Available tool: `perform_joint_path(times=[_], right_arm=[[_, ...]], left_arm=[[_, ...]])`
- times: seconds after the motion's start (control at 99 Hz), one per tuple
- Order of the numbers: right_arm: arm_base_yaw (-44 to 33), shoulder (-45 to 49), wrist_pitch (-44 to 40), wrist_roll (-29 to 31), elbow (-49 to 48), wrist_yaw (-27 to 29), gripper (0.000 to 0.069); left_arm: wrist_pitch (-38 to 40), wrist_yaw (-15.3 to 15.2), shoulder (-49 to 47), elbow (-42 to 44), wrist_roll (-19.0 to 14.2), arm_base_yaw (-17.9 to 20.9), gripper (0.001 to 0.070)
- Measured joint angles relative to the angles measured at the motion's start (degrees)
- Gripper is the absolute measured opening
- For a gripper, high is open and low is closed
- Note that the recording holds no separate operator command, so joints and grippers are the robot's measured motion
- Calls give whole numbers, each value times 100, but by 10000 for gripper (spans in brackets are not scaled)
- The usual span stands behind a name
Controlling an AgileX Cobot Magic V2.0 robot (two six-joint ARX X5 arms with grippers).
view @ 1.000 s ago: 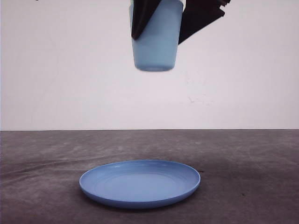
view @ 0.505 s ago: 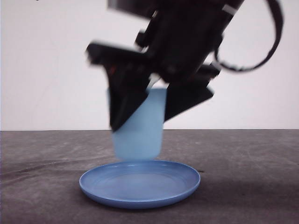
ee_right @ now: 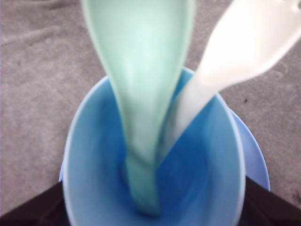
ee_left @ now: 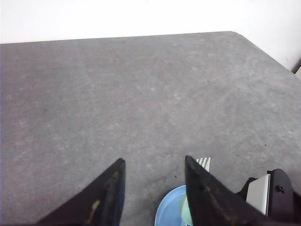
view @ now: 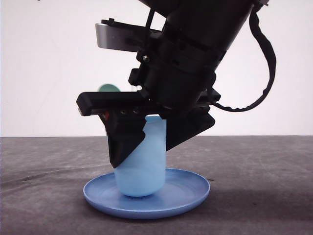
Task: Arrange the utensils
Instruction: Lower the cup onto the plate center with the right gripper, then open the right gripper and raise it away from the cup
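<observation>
My right gripper is shut on the light blue cup, one finger on each side of it. The cup's base is down on the blue round plate, leaning slightly. Inside the cup stand the mint-green spoon and the white fork, handles down. The spoon's bowl pokes up behind the arm. In the right wrist view the right gripper shows as dark fingers at both sides of the cup. My left gripper hangs open over bare table, with the fork's tines just beyond one finger.
The grey table spreads wide on both sides of the plate, against a white wall behind. The right arm's black body and cable loop stand above the cup. The table's far corner is in the left wrist view.
The right gripper has come straight down with the cup, from high above the table to the plate. The arm's body has dropped into the front view.
</observation>
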Motion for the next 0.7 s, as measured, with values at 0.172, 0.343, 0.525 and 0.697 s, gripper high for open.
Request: perform_joint_path(times=[0.172, 0.343, 0.525, 0.697], right_arm=[[0, 9, -50, 68, 0, -2, 496], [2, 2, -201, 133, 0, -4, 555], [9, -555, -654, 146, 2, -9, 558], [24, -1545, -1226, 225, 13, -24, 558]], left_arm=[[0, 0, 0, 0, 0, 0, 229], [-7, 0, 0, 0, 0, 0, 229], [-7, 0, 0, 0, -2, 0, 229], [-7, 0, 0, 0, -2, 0, 229]])
